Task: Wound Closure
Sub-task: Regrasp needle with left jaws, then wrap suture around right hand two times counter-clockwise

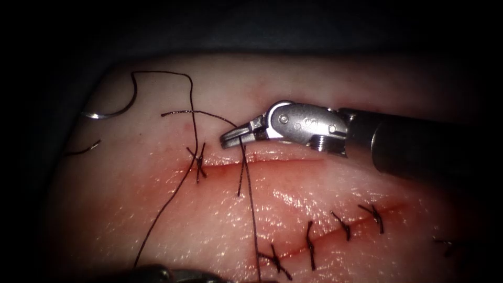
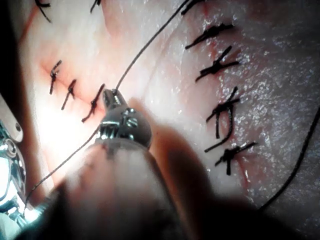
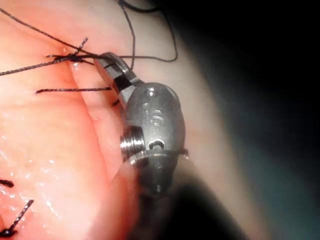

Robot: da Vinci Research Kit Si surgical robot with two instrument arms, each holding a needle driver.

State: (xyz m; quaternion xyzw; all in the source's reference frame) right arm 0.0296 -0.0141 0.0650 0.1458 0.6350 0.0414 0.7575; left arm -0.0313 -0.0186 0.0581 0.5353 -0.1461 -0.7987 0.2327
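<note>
On tissue point(image 1: 157, 220), needle point(image 1: 112, 107) lies free, well left of right claw point(image 1: 230, 139).

Your right tool point(image 3: 111, 67) sits w/ jaws closed on the thread point(image 3: 150, 58) – just beside a knotted stitch point(image 3: 75, 56) on the tissue point(image 3: 55, 150). Thread loops off over the tissue edge – cut ends stick out nearby.

The right tool point(image 1: 233, 137) sits just above the cut point(image 1: 262, 161), its jaws closed on the thread point(image 1: 250, 199), which crosses the cut and bars the middle. The needle point(image 1: 112, 107) lies loose (far left). Bare tissue point(image 1: 367, 173) right of the knot point(image 1: 198, 161) is open.
</note>
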